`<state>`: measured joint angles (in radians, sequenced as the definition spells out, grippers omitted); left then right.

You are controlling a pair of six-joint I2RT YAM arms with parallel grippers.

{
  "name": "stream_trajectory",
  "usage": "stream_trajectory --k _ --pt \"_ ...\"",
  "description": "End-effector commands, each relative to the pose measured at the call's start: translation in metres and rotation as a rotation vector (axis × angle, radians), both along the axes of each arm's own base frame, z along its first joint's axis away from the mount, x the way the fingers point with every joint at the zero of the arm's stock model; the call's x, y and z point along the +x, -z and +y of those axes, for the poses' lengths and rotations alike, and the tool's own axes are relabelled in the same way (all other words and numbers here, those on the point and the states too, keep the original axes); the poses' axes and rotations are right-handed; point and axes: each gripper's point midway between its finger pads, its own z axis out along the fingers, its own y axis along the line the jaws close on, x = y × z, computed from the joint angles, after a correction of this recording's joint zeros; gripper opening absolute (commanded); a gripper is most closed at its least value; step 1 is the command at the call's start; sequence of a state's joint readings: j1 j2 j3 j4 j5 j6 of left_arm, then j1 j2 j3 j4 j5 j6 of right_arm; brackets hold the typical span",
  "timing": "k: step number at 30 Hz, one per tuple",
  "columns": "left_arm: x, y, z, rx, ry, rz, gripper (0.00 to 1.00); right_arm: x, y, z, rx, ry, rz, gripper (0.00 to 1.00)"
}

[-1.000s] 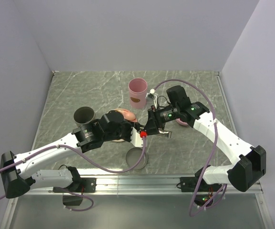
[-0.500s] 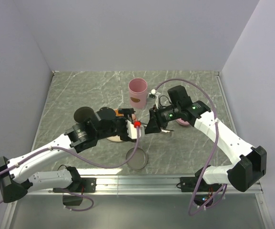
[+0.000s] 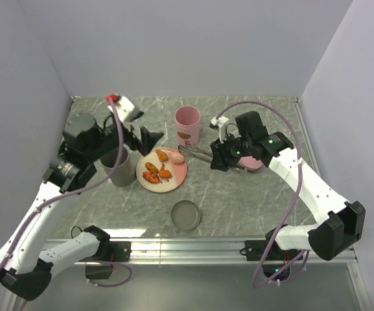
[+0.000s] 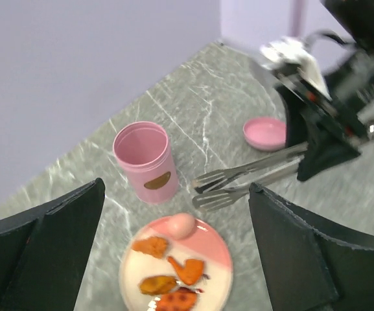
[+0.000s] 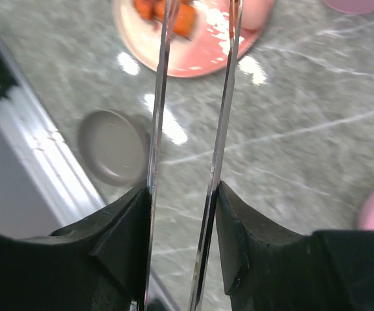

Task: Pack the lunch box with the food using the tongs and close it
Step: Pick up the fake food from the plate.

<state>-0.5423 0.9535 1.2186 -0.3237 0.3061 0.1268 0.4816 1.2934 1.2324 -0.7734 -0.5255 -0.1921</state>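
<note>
- Worktop (image 3: 251,201) of grey veined stone, carrying every item below.
- Plate (image 3: 174,184), round, pink and cream, near the middle. On it lie four orange-brown chunks (image 3: 151,166) and, at the far rim, one pale pink egg (image 3: 177,157).
- Grey cup (image 3: 117,172), upright, just left of the plate. The left arm crosses over its top, so its inside is hidden.
- Pink cup (image 3: 187,126), upright behind the plate and apart from it, mouth open. The left wrist view shows its pink inner wall and its outer side with a brown oval label.
- Tongs (image 3: 196,153), thin and silver, lying nearly level above the worktop. Their two arms are parted, and the tips point at the egg and stop just short of it.
- Grey lid (image 3: 186,214), flat on the worktop in front of the plate, well apart from both cups.
- Pink lid (image 4: 264,133), flat on the worktop to the right, partly under the right arm in the top view.
- Right claw (image 3: 218,157), about half closed, its fingers (image 5: 125,236) pressing the tongs' two arms from the outside around the middle of their length.
- Left claw (image 3: 146,137), raised over the grey cup and spread wide. It holds nothing and touches nothing, and looks down on the plate and the pink cup.
</note>
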Motion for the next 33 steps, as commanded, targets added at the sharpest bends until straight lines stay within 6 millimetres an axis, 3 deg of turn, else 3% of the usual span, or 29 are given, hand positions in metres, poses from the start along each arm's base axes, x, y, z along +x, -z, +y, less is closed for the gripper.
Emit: stream_trajectory --k 1,6,10,12,13,23,29,33 --pt "-0.006 -0.011 0.01 -0.16 0.01 0.194 0.99 0.018 -0.021 -0.015 -0.077 -0.014 -0.191 0.5" --pt "-0.007 -0.004 0.041 -0.199 0.024 0.316 1.0 0.026 -0.02 -0.019 -0.144 -0.08 -0.288 0.51" --pt "-0.006 0.007 0.064 -0.223 0.003 0.381 0.99 0.03 -0.009 -0.01 -0.199 -0.151 -0.323 0.51" --pt "-0.009 0.01 0.065 -0.256 0.031 0.422 0.99 0.034 -0.006 -0.008 -0.219 -0.172 -0.344 0.52" --pt "-0.004 0.013 0.076 -0.274 0.002 0.434 0.99 0.035 -0.001 -0.005 -0.23 -0.185 -0.339 0.53" --pt "-0.004 0.011 0.087 -0.305 0.001 0.443 0.99 0.049 0.019 0.013 -0.261 -0.238 -0.309 0.56" --pt "-0.002 0.026 0.09 -0.298 -0.025 0.484 0.99 0.059 0.031 0.022 -0.271 -0.254 -0.287 0.58" --pt "-0.004 0.026 0.09 -0.304 -0.018 0.479 1.0 0.066 0.042 0.026 -0.293 -0.264 -0.277 0.58"
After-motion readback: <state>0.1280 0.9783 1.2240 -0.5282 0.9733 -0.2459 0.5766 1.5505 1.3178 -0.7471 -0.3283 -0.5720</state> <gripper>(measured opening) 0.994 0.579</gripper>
